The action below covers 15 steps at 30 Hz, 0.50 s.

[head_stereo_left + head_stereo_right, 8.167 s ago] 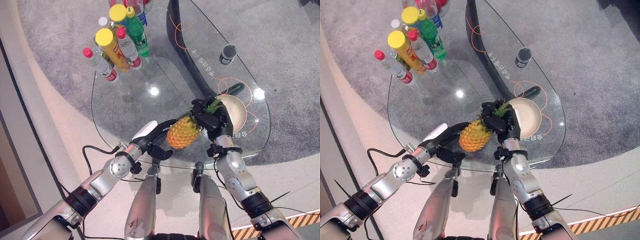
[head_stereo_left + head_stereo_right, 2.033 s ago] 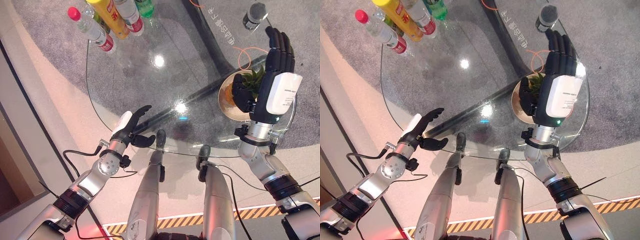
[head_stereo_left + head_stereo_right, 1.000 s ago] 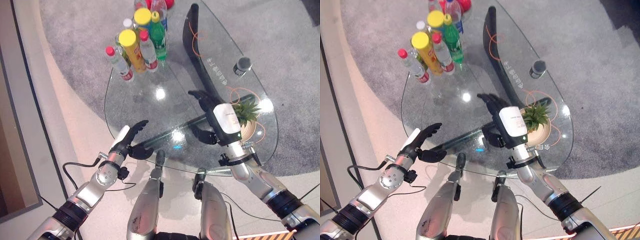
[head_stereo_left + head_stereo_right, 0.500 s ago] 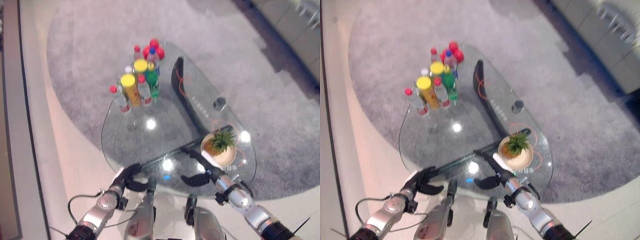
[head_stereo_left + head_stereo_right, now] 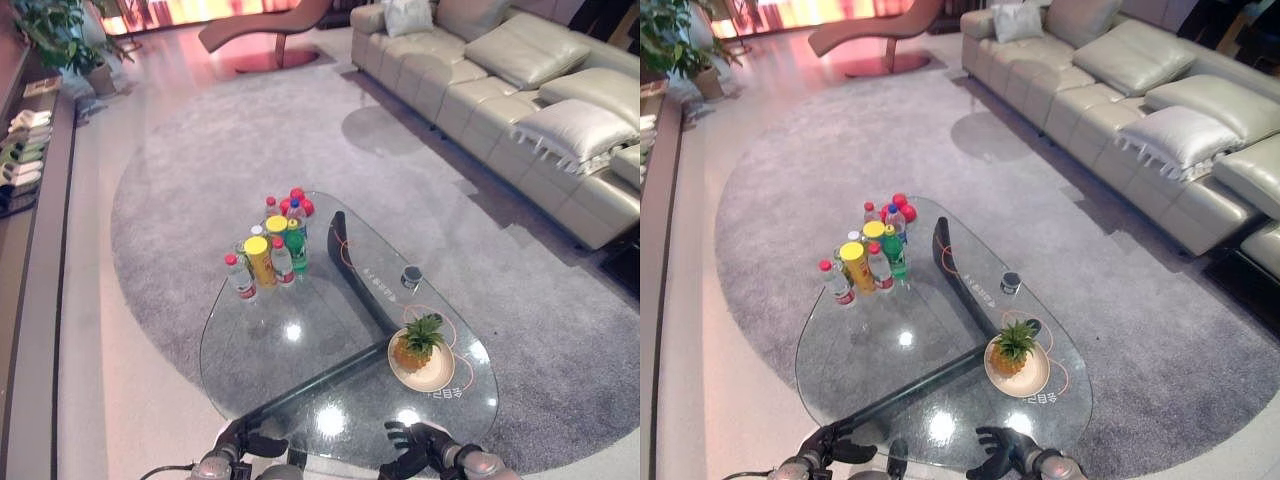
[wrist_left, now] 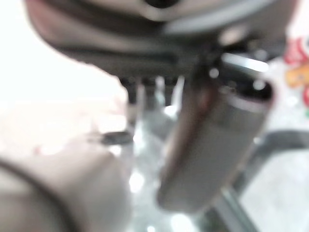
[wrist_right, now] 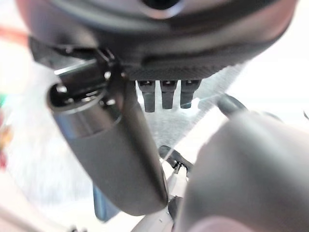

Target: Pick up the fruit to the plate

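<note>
- right hand [image 5: 418,447] sits low at the near edge of the worktop [image 5: 290,360], fingers loosely spread and holding nothing; it is well apart from the fruit.
- left hand [image 5: 243,442] also rests at the near edge, on the other side, fingers relaxed and empty.
- pineapple [image 5: 414,344] lies on the plate [image 5: 436,378], towards the right end of the worktop, leafy crown pointing away from the robot.
- judged from this, the placing step looks done: the fruit is on the plate and both hands are clear of it. the next move likely calls for nothing more than keeping the arms off the glass.
- the pineapple is golden-orange with a rough, scaled skin and a stiff green crown; it seems settled, not rolling.
- further out: a cluster of bottles [image 5: 268,248] stands at the far left of the worktop, a small dark cup [image 5: 411,276] beyond the plate, a grey rug [image 5: 180,180] beneath, and a pale sofa [image 5: 520,90] far right.
</note>
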### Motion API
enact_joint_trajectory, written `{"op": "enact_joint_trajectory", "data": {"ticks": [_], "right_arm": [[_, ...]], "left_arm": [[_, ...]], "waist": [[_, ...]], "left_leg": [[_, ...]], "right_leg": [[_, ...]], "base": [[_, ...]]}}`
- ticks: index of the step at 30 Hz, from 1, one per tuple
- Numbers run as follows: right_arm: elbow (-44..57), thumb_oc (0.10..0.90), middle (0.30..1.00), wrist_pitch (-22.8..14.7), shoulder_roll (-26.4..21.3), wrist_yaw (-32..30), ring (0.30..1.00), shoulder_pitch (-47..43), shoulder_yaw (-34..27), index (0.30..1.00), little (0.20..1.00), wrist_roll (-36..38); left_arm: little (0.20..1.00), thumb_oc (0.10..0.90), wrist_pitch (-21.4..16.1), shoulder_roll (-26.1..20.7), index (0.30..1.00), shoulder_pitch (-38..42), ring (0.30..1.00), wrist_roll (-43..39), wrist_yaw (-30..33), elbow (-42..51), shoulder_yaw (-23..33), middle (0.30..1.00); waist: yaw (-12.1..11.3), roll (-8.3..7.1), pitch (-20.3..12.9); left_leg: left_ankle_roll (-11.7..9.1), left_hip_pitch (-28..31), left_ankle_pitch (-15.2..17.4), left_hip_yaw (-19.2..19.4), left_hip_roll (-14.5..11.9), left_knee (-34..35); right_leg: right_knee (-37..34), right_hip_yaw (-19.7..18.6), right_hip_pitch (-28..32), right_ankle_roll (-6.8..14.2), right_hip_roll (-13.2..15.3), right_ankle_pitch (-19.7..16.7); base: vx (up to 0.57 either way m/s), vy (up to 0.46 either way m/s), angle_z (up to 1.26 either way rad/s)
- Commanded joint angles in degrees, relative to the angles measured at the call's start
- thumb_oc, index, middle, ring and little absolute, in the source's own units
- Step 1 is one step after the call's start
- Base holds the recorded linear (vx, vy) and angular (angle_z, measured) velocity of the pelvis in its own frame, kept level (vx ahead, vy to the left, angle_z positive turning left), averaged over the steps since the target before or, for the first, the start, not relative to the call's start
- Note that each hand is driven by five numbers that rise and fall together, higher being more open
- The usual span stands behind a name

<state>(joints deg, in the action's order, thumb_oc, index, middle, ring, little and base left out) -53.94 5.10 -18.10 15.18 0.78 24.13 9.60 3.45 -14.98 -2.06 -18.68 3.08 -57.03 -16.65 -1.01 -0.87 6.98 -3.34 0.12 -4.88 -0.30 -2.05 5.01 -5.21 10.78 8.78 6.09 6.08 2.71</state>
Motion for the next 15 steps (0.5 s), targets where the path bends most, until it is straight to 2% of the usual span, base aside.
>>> {"op": "enact_joint_trajectory", "data": {"ticks": [1,5,7,10,15], "right_arm": [[-3.76,0.8,0.9,-0.03,1.1,2.37,0.9,-2.32,-0.68,0.9,0.9,5.53],[-9.57,0.8,0.9,1.54,2.85,2.06,0.9,-2.54,-3.17,0.9,0.9,8.45],[-15.16,0.8,0.9,5.27,4.31,0.75,0.9,-2.34,-6.8,0.9,0.9,14.25],[-18.65,0.8,0.9,7.21,4.83,-0.28,0.9,-2.07,-9.95,0.9,0.9,15.07],[-21.93,0.8,0.9,7.14,5.27,-0.95,0.9,-1.8,-12.58,0.9,0.9,13.66]], "left_arm": [[0.9,0.8,-2.69,0.75,0.9,4.56,0.9,-2.51,-0.15,-6.62,2.57,0.9],[0.9,0.8,-2.93,1.78,0.9,4.96,0.9,-1.31,-0.74,-11.97,3.8,0.9],[0.9,0.8,-1.72,2.33,0.9,4.8,0.9,0.48,-1.98,-15.14,4.85,0.9],[0.9,0.8,-1.11,2.83,0.9,4.32,0.9,0.98,-1.63,-16.87,5.3,0.9],[0.9,0.8,-0.53,3.38,0.9,4.07,0.9,-0.33,-1.2,-18.65,7.41,0.9]], "waist": [[-0.52,-1.77,0.68],[-0.22,-1.55,-0.33],[0.1,-1.22,-1.27],[0.31,-0.81,-1.87],[0.41,-0.51,-2.64]], "left_leg": [[-0.21,4.26,2.59,3.14,1.1,-0.01],[-0.23,4.75,2.89,3.62,0.73,-0.01],[-0.29,5.54,3.33,4.06,0.37,-0.01],[-0.31,6.07,3.54,4.31,0.06,-0.01],[-0.37,6.65,3.75,4.22,-0.29,-0.01]], "right_leg": [[0.32,0.54,-3.28,0.01,0.08,-6.61],[0.39,0.24,-2.83,-0.2,-0.15,-6.23],[0.45,-0.09,-2.25,-0.42,-0.39,-5.86],[0.53,-0.47,-1.92,-0.5,-0.55,-5.6],[0.59,-0.81,-1.46,-0.61,-0.72,-5.32]], "base": [[0.06,-0.02,-0.09],[0.06,-0.006,-0.1],[0.09,0.007,-0.03],[0.05,0.008,-0.07],[0.04,-0.002,-0.12]]}}
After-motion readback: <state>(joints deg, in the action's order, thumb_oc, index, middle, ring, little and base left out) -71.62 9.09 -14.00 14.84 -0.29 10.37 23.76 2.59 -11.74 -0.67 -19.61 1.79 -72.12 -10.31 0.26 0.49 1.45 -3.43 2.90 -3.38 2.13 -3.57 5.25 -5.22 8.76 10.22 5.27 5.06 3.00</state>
